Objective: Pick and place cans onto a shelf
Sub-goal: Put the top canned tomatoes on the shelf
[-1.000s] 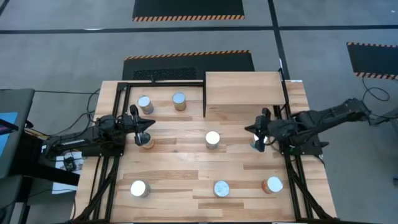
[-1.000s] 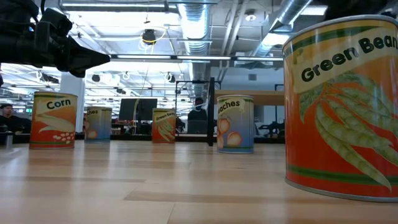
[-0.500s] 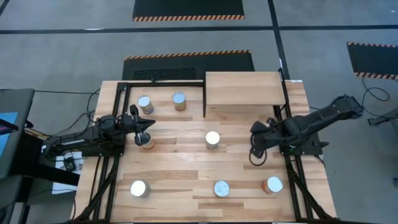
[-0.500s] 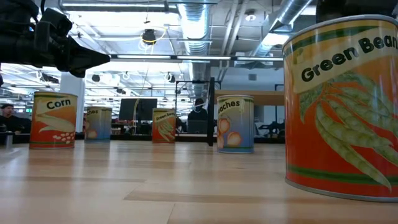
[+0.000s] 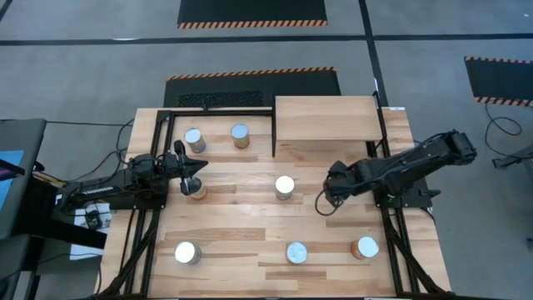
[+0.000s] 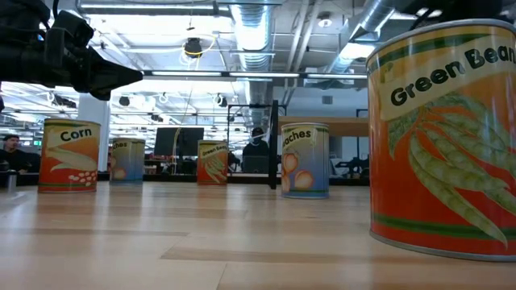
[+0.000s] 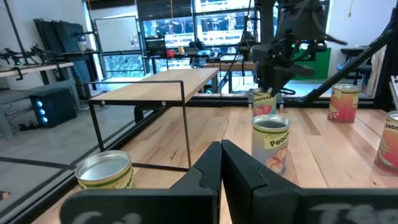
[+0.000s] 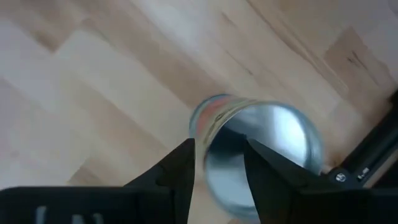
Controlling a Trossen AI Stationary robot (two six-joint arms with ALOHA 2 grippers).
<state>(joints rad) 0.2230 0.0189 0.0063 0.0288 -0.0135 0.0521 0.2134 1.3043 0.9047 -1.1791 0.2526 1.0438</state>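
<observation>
Your right claw (image 5: 323, 202) sits over the right half of the plank surface (image 5: 250, 225), between the centre can (image 5: 284, 186) and the right edge, in front of the shelf (image 5: 325, 125). From its wrist camera the two fingers (image 8: 180, 168) straddle a can (image 8: 258, 152) standing upright on the planks below, so its silver lid faces the lens; the fingers are not yet clamped on that can. From above, that can is hidden under the claw.

Your left claw (image 5: 200, 166) waits at the left side of the surface, above an orange-labelled can (image 5: 196, 190) that shows just past its tips. Its wrist view shows the fingers (image 7: 208, 171) pressed together with nothing between them.

The pale wood shelf stands at the back right of the surface and carries no cans. Two cans stand inside the black metal frame (image 5: 218, 112) at the back left: one (image 5: 194, 139) farther left, one (image 5: 240, 135) just beside it to the right. Three more stand along the front edge: one at the left (image 5: 186, 252), one in the middle (image 5: 296, 252), one at the right (image 5: 365, 247).

In the low view a Green Beans can (image 6: 442, 137) fills the right foreground, with a Corn can (image 6: 71, 155) and a Peaches can (image 6: 305, 160) standing upright farther back.
</observation>
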